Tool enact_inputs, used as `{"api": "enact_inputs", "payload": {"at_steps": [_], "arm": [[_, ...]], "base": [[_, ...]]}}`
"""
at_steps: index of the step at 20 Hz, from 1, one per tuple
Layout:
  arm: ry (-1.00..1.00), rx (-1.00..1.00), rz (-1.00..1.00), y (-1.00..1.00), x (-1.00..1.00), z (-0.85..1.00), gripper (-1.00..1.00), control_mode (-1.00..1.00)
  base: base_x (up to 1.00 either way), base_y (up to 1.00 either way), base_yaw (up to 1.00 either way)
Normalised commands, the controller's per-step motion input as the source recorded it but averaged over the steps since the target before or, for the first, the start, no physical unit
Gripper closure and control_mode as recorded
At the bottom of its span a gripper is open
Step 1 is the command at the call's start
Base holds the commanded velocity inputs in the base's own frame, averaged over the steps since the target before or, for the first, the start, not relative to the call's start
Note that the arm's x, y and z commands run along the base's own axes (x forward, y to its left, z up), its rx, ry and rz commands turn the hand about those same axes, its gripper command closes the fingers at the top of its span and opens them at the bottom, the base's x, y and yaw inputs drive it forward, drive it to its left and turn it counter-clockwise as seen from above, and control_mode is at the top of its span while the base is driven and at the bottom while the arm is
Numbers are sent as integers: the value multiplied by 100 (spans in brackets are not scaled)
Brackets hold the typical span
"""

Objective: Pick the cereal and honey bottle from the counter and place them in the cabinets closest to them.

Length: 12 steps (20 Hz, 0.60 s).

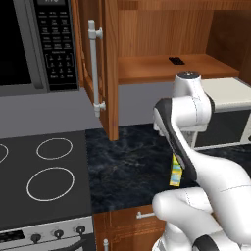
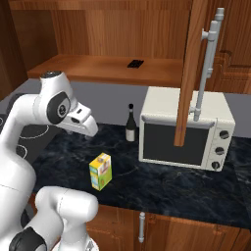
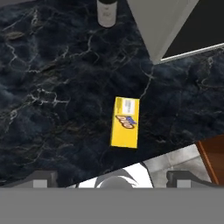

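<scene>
The open upper cabinets [image 2: 112, 44] hang over the counter [image 2: 162, 184], and the nearest door [image 2: 192, 73] stands swung out in front of the toaster oven [image 2: 184, 128]; that door is the biggest hazard, I judge, since an arm lifting toward the inner shelf [image 1: 166, 67] could clip its edge or its long silver handle [image 2: 206, 68]. The arm itself is the next concern: its elbow rides high just below the shelf, so a careless rise might knock the shelf lip. The cereal [image 2: 100, 171] stands upright on its narrow base on the counter, well apart from the oven and from the wine bottle [image 2: 130, 123] behind it, so a descent slightly off centre would likely tip it or push it toward the counter's front edge, which lies near. In the hand view the box top [image 3: 125, 122] sits slightly below the middle, with the gripper [image 3: 112, 179] above it and clear of it; the finger tips [image 3: 42, 178] stand wide apart and hold nothing. In the left base view the forearm covers most of the box. The honey bottle cannot be made out anywhere. A small dark thing [image 2: 135, 63] lies on the shelf, too small to name.
</scene>
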Motion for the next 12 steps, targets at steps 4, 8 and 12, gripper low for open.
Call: {"api": "enact_inputs", "payload": {"at_steps": [4,8,12], "arm": [[2,-11,-4,0,-22,-40,-100,-100],[3,0,0,0,-1,-8,-100,-100],[1,0,0,0,0,-2,-100,-100]], "base": [[0,0,0],[0,0,0],[0,0,0]]}}
